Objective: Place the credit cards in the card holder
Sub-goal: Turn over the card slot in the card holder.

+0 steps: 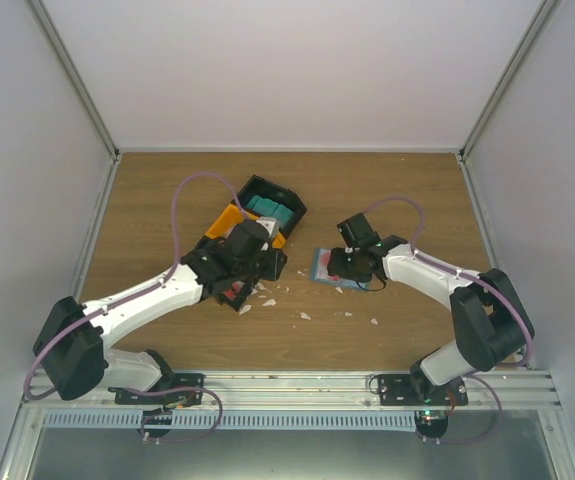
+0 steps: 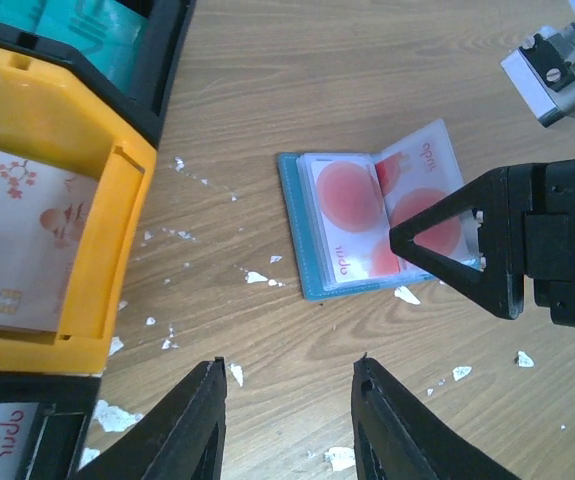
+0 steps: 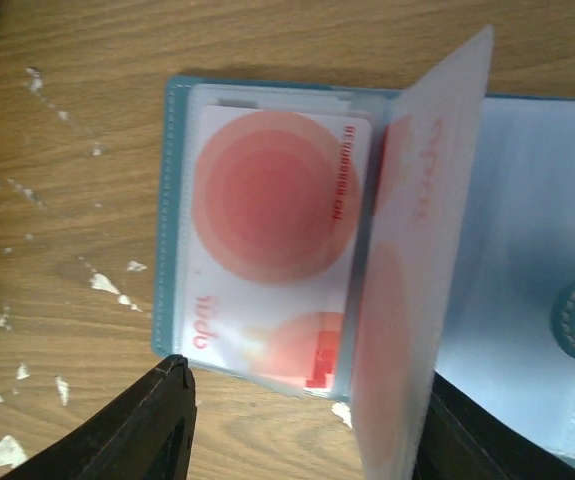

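Slate-blue, the card holder (image 3: 527, 220) is laid open on the counter (image 2: 367, 80), red-marked credit cards (image 3: 267, 200) seen in its pockets. The right end effector (image 3: 307, 385) is spread apart around a raised clear sleeve (image 3: 422, 230); the left end effector (image 2: 289, 365) is held apart, empty, beside the orange bin (image 2: 117, 250).

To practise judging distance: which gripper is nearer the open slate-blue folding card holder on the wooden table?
Right. The right gripper hangs directly over the slate-blue folding card holder, open around it; the left gripper hovers off to its left, beside the black-and-orange plastic bin.
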Controlling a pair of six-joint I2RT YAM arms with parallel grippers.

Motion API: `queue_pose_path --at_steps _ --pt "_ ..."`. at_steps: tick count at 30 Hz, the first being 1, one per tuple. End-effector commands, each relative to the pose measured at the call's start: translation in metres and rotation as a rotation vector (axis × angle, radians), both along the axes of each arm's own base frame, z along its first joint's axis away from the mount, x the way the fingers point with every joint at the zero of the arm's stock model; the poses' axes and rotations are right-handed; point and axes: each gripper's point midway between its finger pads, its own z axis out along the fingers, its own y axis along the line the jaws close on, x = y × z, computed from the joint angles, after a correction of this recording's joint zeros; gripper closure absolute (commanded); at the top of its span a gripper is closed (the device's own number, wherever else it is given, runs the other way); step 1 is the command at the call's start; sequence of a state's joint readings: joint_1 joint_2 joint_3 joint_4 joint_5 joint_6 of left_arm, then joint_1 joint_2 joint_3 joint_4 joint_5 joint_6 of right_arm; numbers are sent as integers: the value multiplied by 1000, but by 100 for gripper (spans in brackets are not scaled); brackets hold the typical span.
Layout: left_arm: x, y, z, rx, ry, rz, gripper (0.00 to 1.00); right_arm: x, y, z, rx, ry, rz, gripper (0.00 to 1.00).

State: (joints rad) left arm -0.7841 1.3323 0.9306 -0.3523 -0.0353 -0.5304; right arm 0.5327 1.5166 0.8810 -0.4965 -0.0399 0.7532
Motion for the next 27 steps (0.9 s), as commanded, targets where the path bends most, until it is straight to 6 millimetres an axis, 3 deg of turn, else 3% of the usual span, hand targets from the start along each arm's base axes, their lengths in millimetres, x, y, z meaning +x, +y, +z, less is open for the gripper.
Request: queue_pose_path --at_steps 1,6,13,18,20,27 --pt "1 12 11 -20 -29 5 61 13 23 15 101 -58 42 47" --pt "0 28 18 -42 -40 26 56 18 56 28 246 -126 184 39" --pt "-4 43 21 -68 -10 25 52 14 52 -14 211 -44 171 37" --pt "-9 57 18 -65 29 31 46 14 48 -24 208 -42 165 38" --pt "-10 63 14 -51 44 39 46 18 48 -13 206 -71 170 38" --pt "-15 79 -7 23 117 51 49 27 31 56 171 -265 155 38"
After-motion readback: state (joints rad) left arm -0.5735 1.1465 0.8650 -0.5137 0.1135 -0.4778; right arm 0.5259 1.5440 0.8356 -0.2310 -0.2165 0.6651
